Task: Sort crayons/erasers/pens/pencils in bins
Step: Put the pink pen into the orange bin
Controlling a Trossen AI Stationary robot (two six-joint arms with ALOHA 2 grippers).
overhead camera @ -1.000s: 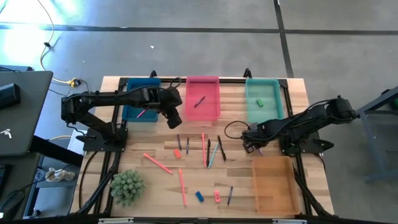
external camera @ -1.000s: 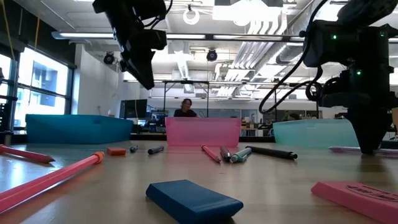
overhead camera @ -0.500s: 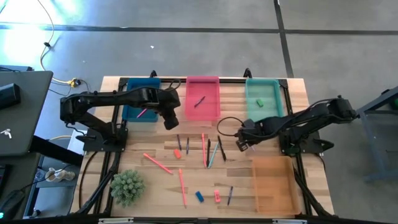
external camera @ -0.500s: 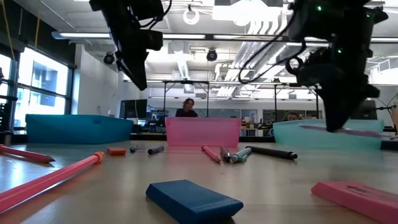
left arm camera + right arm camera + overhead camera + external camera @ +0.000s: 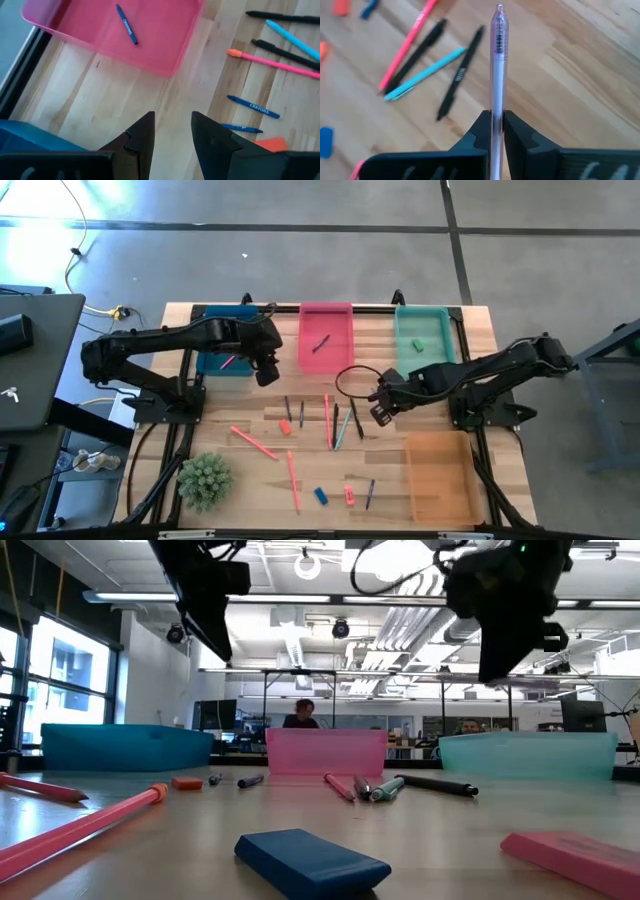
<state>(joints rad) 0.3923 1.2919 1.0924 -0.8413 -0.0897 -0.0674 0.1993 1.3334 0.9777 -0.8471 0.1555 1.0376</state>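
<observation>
My right gripper point(image 5: 380, 412) point(image 5: 495, 119) hangs above the table's middle, beside a cluster of pens point(image 5: 340, 422), and is shut on a translucent purple pen point(image 5: 498, 55). My left gripper point(image 5: 267, 370) point(image 5: 172, 120) is open and empty, between the dark blue bin point(image 5: 212, 340) and the pink bin point(image 5: 340, 360). The pink bin holds a blue crayon point(image 5: 126, 24). A green eraser point(image 5: 418, 343) lies in the teal bin point(image 5: 440, 320). A blue eraser point(image 5: 320, 496) and a pink one point(image 5: 349, 496) lie flat near the table's near edge. The orange bin point(image 5: 440, 475) sits at the right. My right gripper pinches the purple pen's shaft point(image 5: 496, 102) between its two fingers point(image 5: 482, 131). The fingers point down and lie across the pen. One long end with a rounded tip point(image 5: 499, 10) sticks out from the fingers. The pen is lifted clear of the table.
Long pink pencils point(image 5: 254, 442) point(image 5: 293, 480), short blue crayons point(image 5: 289, 408), an orange-red eraser point(image 5: 285, 426) and a dark stick point(image 5: 369, 494) lie scattered on the wood. A green spiky plant point(image 5: 205, 478) stands at the near left corner. A person sits in the room behind the pink bin point(image 5: 300, 715).
My right gripper has risen from the table with the pen and carried it toward the table's left, from near the orange bin to beside the pen cluster. The pen, lying on the wood before, is now lifted clear. My left gripper has drawn back slightly toward the left.
</observation>
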